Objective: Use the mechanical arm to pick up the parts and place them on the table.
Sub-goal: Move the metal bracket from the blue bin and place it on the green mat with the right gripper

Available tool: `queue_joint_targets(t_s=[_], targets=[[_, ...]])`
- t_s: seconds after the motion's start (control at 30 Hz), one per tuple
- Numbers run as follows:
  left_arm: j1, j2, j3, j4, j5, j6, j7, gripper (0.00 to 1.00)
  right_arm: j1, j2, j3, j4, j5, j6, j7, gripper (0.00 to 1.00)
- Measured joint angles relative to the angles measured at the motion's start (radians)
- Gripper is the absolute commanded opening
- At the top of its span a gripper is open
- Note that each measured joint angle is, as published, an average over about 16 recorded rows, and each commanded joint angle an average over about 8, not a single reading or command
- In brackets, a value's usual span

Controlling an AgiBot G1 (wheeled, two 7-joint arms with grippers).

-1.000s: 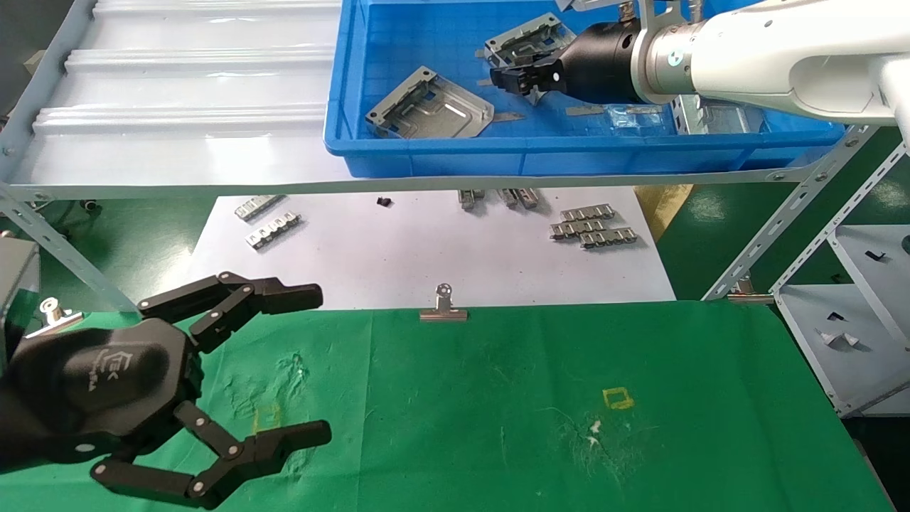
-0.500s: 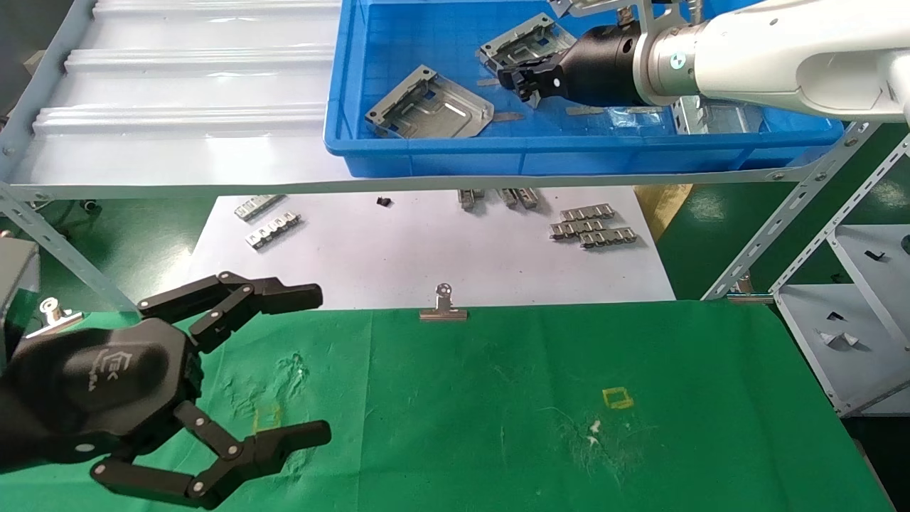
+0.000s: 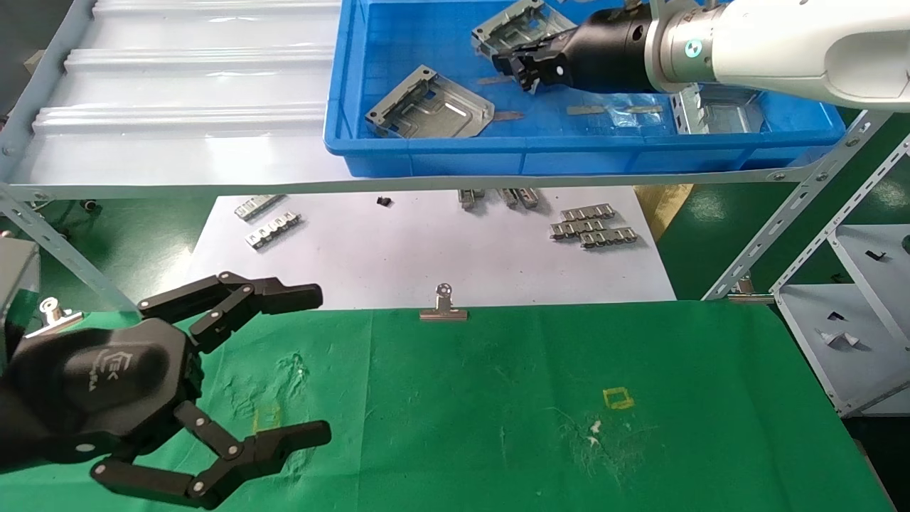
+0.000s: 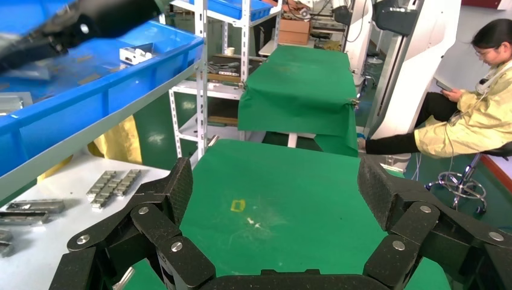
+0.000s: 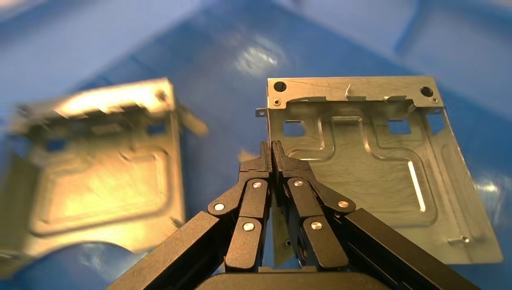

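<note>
My right gripper [image 3: 517, 65] reaches into the blue bin [image 3: 569, 153] on the white-and-silver mechanical arm [image 3: 768, 43]. It is shut on the rim of a silver stamped part [image 3: 513, 25], held tilted above the bin floor. In the right wrist view the fingertips [image 5: 272, 147] pinch that part's [image 5: 374, 175] edge. A second part [image 3: 430, 108] [image 5: 102, 169] lies flat in the bin, and a third [image 3: 718, 115] sits under the arm. My left gripper [image 3: 318, 361] [image 4: 275, 187] hangs open and empty over the near left of the green table [image 3: 498, 398].
Below the bin's shelf, a white paper sheet [image 3: 426, 249] carries small toothed strips [image 3: 593, 226]. A binder clip [image 3: 443, 306] sits at the cloth's far edge. Metal shelf struts [image 3: 803, 213] stand at the right. A seated person [image 4: 471, 115] is beyond the table.
My right gripper has risen and drawn toward the bin's far side, carrying the pinched part up off the bin floor. The left arm has not moved.
</note>
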Motion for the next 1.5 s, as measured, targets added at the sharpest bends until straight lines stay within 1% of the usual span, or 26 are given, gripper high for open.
queue_joint_targets(t_s=[0.2,0.47,0.63,0.8,0.97,1.13,1.3,1.5], targets=[[0.000,0.000,0.000,0.000,0.000,0.000,0.000,1.00,0.028,0.036,0.018,0.024,0.033,-0.095,-0.087,0.00],[0.000,0.000,0.001,0.000,-0.001,0.000,0.000,1.00,0.069,0.103,0.024,0.067,0.053,-0.271,-0.188,0.00],[0.000,-0.001,0.001,0.000,-0.001,-0.001,0.001,1.00,0.086,0.153,0.016,0.114,0.051,-0.386,-0.232,0.00],[0.000,-0.001,0.002,0.000,-0.001,-0.001,0.001,1.00,0.093,0.214,0.007,0.191,0.047,-0.487,-0.257,0.00],[0.000,-0.001,0.002,0.000,-0.001,-0.001,0.001,1.00,0.086,0.290,-0.001,0.309,0.052,-0.576,-0.256,0.00],[0.000,-0.001,0.002,0.000,-0.002,-0.001,0.001,1.00,0.057,0.384,-0.006,0.471,0.086,-0.636,-0.227,0.00],[-0.001,-0.001,0.003,0.000,-0.002,-0.001,0.001,1.00,0.009,0.487,-0.013,0.660,0.145,-0.666,-0.182,0.00],[-0.001,-0.001,0.003,0.000,-0.002,-0.001,0.001,1.00,-0.063,0.601,-0.030,0.862,0.222,-0.666,-0.127,0.00]])
